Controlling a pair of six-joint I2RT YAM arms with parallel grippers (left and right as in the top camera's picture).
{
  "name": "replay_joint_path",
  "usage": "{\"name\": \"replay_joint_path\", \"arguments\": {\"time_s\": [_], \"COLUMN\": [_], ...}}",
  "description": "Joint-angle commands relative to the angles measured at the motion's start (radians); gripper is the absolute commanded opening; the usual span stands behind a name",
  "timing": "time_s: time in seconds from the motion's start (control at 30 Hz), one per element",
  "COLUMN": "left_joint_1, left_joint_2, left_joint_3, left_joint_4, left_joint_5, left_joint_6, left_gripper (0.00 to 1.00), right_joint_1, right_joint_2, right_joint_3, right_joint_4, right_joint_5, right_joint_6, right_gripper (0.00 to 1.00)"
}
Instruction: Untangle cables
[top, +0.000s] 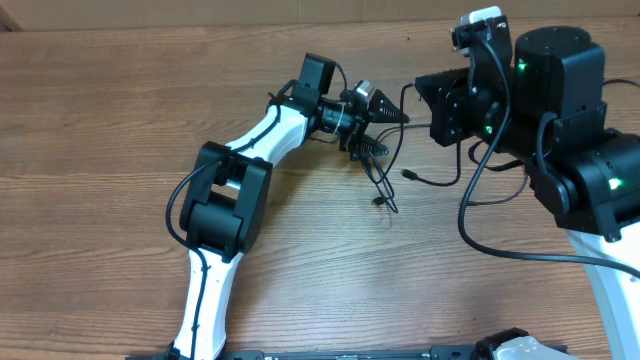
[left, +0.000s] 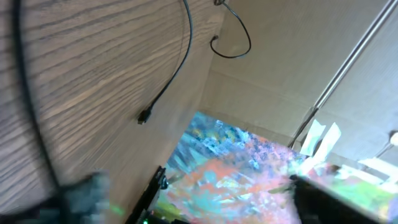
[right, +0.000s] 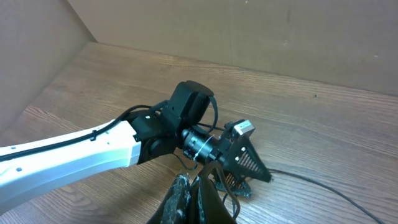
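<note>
Cables (top: 383, 187), thin black flexible cords with small plugs at their ends, hang from the right gripper above the brown wood-grain table (top: 120, 120) near its middle, in the space between the two arms. In the overhead view a few strands drop past the left gripper (top: 385, 130) toward the near edge and end in a small plug just below it. Another strand starts at a plug a little to the right and trails off under the right arm.

The left gripper, black with ribbed triangular fingers (top: 387, 109), is turned on its side and points at the right arm. Its jaws stand apart, and the cords pass against the lower finger. I cannot tell whether any strand is pinched. The right wrist view shows the same gripper (right: 245, 171) from the front, with dark strands bunched beneath it.

The right gripper (right: 196, 200) appears only as a blur at the bottom of its own camera, close to the bundle, but its jaws are shut.

The left wrist view is smeared, but one cord with its plug (left: 144, 116) shows against the wood.
</note>
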Motion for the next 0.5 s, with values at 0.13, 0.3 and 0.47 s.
{"name": "replay_joint_path", "arguments": {"time_s": [0.13, 0.3, 0.47], "left_joint_1": [0.006, 0.019, 0.100], "left_joint_2": [-0.007, -0.007, -0.008], "left_joint_3": [0.011, 0.011, 0.011], "left_joint_4": [0.001, 0.002, 0.001], "left_joint_5": [0.020, -0.031, -0.143], "left_joint_6": [-0.010, 0.035, 0.155], "left_gripper": [0.04, 0.04, 0.04], "right_joint_1": [-0.003, -0.003, -0.003], "right_joint_2": [-0.002, -0.002, -0.002], "right_joint_3": [0.007, 0.007, 0.007], "right_joint_4": [-0.001, -0.001, -0.005], "right_joint_5": [0.000, 0.000, 0.000], "right_joint_6": [0.003, 0.003, 0.003], "right_gripper": [0.04, 0.04, 0.04]}}
